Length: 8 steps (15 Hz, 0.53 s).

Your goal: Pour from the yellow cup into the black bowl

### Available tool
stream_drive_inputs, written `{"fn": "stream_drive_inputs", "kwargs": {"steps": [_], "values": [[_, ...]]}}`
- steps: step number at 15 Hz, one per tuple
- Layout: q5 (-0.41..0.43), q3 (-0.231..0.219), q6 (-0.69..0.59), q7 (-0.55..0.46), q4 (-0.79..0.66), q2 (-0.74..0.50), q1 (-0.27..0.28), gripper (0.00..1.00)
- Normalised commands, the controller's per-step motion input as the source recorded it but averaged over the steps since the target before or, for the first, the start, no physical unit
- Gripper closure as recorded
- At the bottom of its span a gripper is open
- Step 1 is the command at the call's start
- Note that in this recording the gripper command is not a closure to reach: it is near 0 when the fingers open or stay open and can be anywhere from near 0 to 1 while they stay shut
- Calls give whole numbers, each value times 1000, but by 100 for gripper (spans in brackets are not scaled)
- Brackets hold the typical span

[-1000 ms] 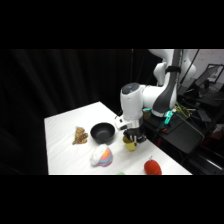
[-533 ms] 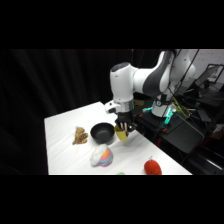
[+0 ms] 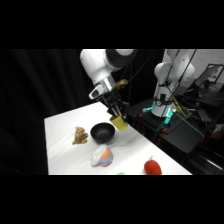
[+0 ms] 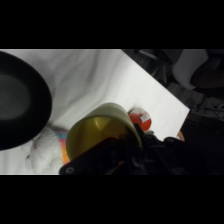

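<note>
pincer grips the yellow cup, lifted off the white surface and tilted, just beside the black bowl.

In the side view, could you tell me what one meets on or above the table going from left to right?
Brown lump → black bowl → yellow cup, held tilted in the gripper → red rounded object. I left out the pastel plush, which lies in front of the bowl and overlaps it.

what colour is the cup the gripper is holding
Bright yellow; the yellow cup shows best in the wrist view.
</note>
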Motion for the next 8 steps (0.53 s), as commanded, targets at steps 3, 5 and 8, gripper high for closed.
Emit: {"fn": "stream_drive_inputs", "kwargs": {"steps": [3, 5, 8], "values": [[237, -86, -750, -547, 555, 393, -113, 11], [205, -50, -741, -426, 639, 518, -130, 11], [159, -24, -697, -290, 695, 561, -145, 11]]}}
